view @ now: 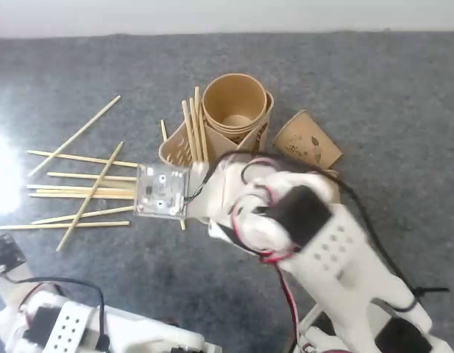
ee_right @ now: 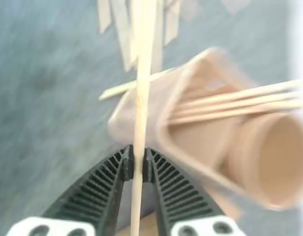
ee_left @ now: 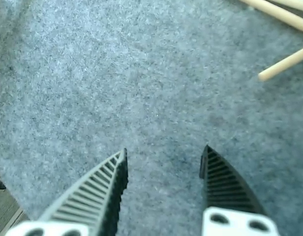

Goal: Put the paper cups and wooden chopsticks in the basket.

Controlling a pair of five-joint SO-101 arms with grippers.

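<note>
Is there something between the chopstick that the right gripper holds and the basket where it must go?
Nothing visible stands between them. The right gripper is shut on the chopstick, close to the basket. Inside the basket, stacked cups and several chopsticks take up part of the space.

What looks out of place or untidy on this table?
A paper cup lies on its side on the table beside the basket, not in it. On the basket's other side, loose chopsticks lie criss-crossed on the table. The right gripper is shut on a single chopstick next to the basket.
</note>
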